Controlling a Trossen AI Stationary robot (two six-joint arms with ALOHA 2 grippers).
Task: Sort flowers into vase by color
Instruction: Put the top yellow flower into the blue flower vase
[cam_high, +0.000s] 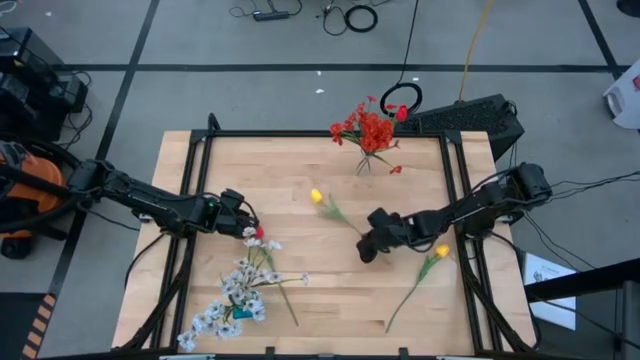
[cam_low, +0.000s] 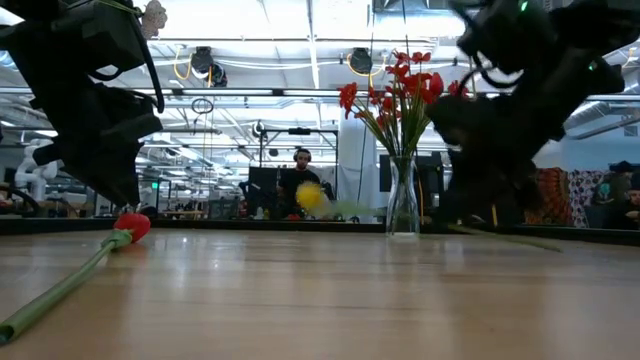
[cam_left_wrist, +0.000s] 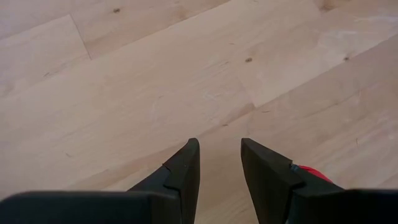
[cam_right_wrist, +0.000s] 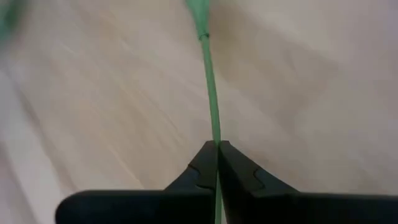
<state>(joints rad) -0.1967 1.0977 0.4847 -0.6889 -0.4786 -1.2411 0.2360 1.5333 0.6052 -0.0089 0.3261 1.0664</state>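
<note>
1. The right gripper (cam_high: 368, 243) is clenched on the thin green stalk (cam_right_wrist: 210, 93) of a yellow tulip (cam_high: 317, 197); in the right wrist view the stalk runs straight out from between the closed fingers (cam_right_wrist: 200, 167).
2. That tulip's bud lies near the table's (cam_high: 300, 160) middle, its stalk slanting toward the right gripper.
3. The left gripper (cam_high: 248, 226) hangs low over the left half of the table, fingers (cam_left_wrist: 185, 167) apart and holding nothing.
4. A red tulip (cam_low: 131, 226) lies just beside the left gripper, its stalk running toward the near edge.
5. White sprays (cam_high: 235, 290) lie in a heap at the near left.
6. A second yellow tulip (cam_high: 441, 251) lies near the right edge.
7. A glass vase (cam_low: 403, 198) at the far edge holds red flowers (cam_high: 372, 127).
</note>
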